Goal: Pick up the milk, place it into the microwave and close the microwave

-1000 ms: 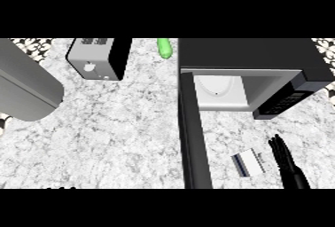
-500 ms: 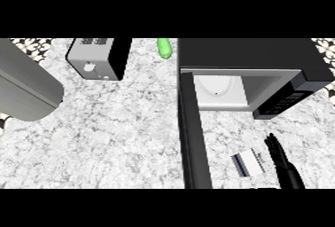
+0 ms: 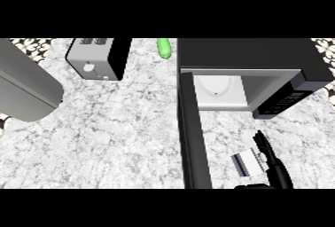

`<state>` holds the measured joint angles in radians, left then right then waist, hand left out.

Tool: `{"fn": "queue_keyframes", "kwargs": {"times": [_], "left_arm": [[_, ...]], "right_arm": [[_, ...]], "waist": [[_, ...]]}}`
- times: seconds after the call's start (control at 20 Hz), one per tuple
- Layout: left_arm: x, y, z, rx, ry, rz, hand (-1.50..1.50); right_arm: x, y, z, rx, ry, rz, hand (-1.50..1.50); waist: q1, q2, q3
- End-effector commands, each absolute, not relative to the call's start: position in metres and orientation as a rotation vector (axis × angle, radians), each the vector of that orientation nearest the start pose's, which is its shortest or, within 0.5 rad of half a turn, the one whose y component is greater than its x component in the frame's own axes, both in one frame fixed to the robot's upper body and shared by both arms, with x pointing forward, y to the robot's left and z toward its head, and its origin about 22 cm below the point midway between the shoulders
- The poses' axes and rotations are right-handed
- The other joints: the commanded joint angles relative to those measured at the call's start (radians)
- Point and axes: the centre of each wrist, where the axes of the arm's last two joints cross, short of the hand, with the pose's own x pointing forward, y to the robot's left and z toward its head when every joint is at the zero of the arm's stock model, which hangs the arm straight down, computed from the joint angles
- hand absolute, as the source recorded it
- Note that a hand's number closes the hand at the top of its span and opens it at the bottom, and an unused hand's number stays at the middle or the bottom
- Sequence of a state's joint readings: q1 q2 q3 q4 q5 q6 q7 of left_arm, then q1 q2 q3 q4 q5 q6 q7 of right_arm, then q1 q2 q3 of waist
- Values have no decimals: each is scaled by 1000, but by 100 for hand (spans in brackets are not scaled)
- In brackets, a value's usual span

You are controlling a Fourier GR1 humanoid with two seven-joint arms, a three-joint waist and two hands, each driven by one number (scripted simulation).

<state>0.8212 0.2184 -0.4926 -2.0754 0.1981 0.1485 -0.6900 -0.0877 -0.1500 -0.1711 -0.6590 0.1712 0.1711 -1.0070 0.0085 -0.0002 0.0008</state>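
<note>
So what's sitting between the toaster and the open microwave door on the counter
In the head view, nothing stands between the toaster and the microwave door, only bare marble counter. A green vegetable lies farther back, near the microwave's corner.

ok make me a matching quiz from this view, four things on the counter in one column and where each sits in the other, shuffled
Things:
1. toaster
2. milk carton
3. green vegetable
4. microwave door

Places:
A. swung open, running down the middle of the view
B. far edge of the counter, between toaster and microwave
C. far left part of the counter
D. beside the right hand, in front of the microwave

Pairs: 1-C, 2-D, 3-B, 4-A
</note>
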Motion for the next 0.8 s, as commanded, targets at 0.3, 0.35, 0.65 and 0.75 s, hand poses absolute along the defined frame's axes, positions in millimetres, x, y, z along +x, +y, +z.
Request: {"fn": "queue_keyframes", "kwargs": {"times": [0.3, 0.35, 0.65, 0.75], "left_arm": [[35, 205, 14, -123, -1929, 205, -150], [31, 185, 9, -123, -1917, 215, -150], [38, 208, 2, -139, -1913, 231, -150], [39, 194, 16, -158, -1920, 221, -150]], "right_arm": [[197, -304, -168, -15, -1802, 126, -150], [204, -298, -167, -44, -1809, 116, -150], [222, -293, -166, -148, -1843, 214, 150], [230, -284, -165, -192, -1858, 188, 150]], "waist": [[3, 0, 0], [6, 1, 1], [9, 3, 1], [10, 5, 2]]}}
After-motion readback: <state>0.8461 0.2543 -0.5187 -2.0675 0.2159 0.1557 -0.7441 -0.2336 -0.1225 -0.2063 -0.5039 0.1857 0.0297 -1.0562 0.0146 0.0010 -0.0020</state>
